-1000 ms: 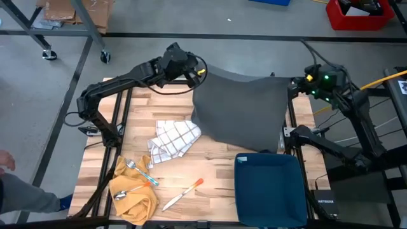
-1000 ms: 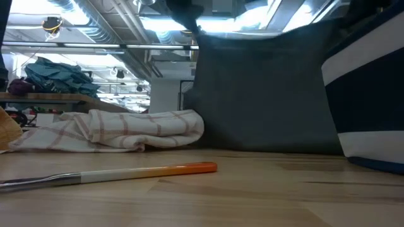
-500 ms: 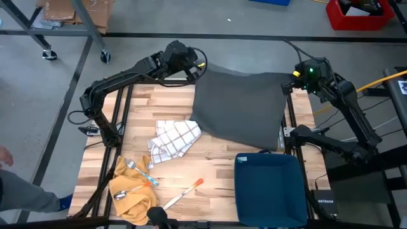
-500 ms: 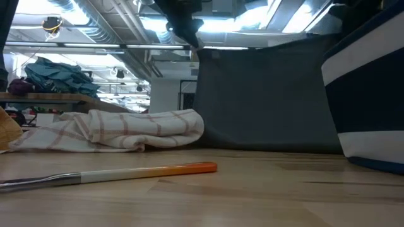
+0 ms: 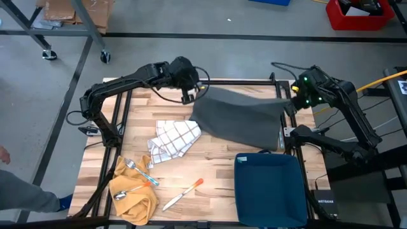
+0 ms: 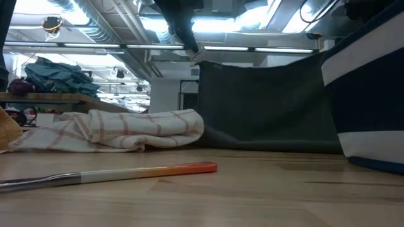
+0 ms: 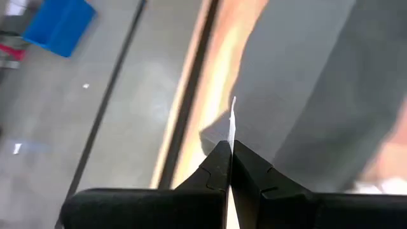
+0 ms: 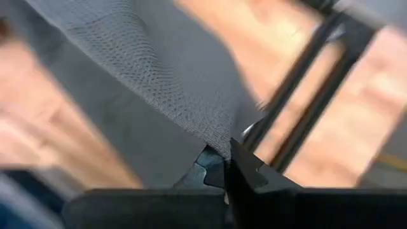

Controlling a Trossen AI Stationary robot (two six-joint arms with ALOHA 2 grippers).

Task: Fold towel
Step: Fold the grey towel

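Grey towel held up by two far corners — fold stroke in hand, not yet laid.

High view: the left claw (image 5: 189,94) and right claw (image 5: 290,102) are each clenched on a far corner of the grey towel (image 5: 238,117), its near part lying on the worktop (image 5: 210,172); by my judgement the next move calls for carrying both corners evenly toward the near hem. A checked cloth (image 5: 173,138) lies just beside the towel, and a blue bin (image 5: 270,187) sits near its near edge — both crowd the landing zone. Low view: the towel hangs as a dark sheet behind an orange-handled tool (image 6: 113,173). Left wrist view: fingers (image 7: 217,166) pressed together on a thin cloth edge. Right wrist view: fingers (image 8: 245,170) pinch the weave at one corner.
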